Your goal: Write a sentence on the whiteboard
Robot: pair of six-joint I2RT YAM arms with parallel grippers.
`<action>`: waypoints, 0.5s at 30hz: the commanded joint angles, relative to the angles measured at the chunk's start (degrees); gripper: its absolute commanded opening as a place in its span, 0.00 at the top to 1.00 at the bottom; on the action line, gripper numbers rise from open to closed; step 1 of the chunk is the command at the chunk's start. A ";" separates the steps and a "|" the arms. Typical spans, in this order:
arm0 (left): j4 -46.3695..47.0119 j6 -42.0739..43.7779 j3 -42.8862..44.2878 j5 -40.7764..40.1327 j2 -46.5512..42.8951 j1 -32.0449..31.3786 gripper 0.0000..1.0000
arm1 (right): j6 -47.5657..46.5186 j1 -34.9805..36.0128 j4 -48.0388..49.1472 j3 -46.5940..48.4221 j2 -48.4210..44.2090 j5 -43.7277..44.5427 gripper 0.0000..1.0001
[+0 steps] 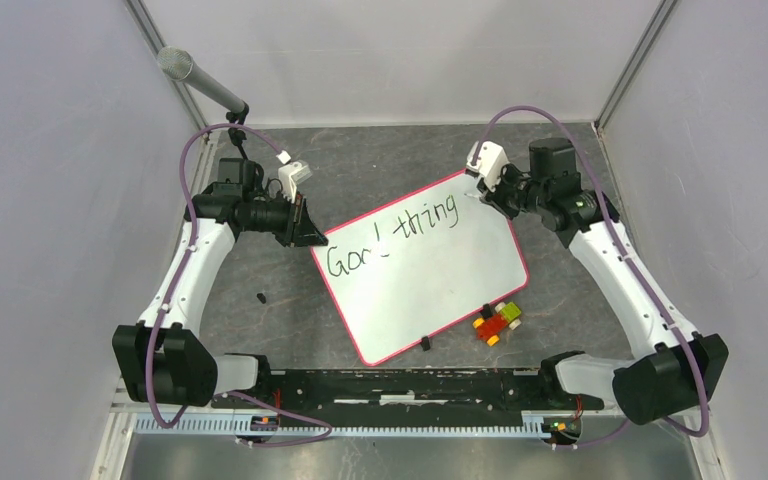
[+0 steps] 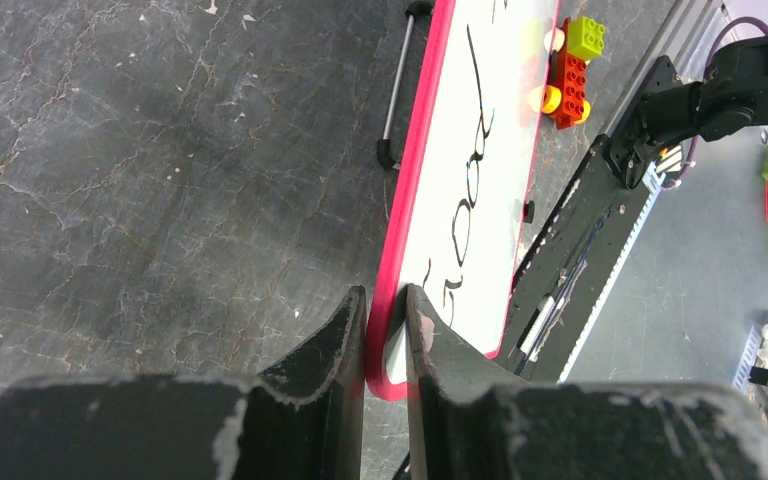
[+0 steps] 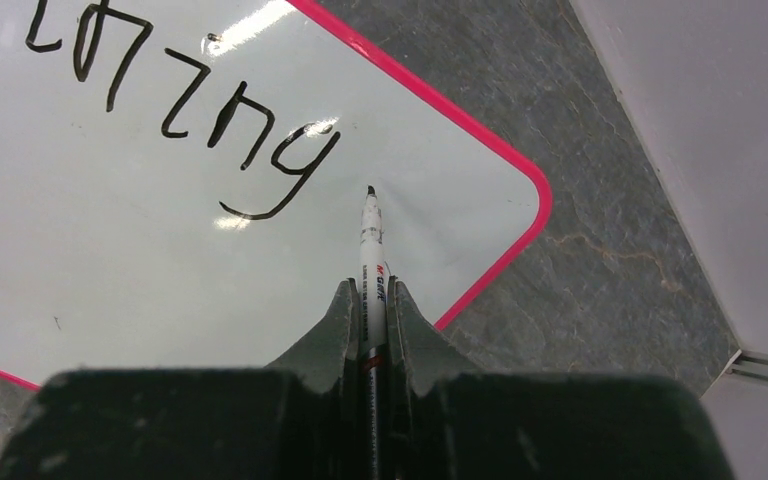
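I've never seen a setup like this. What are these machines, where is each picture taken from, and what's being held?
These are two robot arms bolted to a dark table. The wide picture looks down from above; the other two come from a camera on each wrist. The left gripper is clamped on the pink rim of the whiteboard, steadying it. The right gripper holds a marker, its tip by the last letter of the handwritten words "Good thing". A few toy bricks lie beside the board.
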 commanded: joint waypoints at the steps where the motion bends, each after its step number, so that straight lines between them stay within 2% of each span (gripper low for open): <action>1: 1.02 1.90 -0.36 -2.69 0.67 -0.61 0.98 | -0.14 -0.08 3.14 1.41 0.70 0.42 1.00; 15: 1.64 1.74 -0.80 -2.96 0.67 -0.76 0.98 | 0.30 0.07 4.59 2.95 3.19 -0.58 1.00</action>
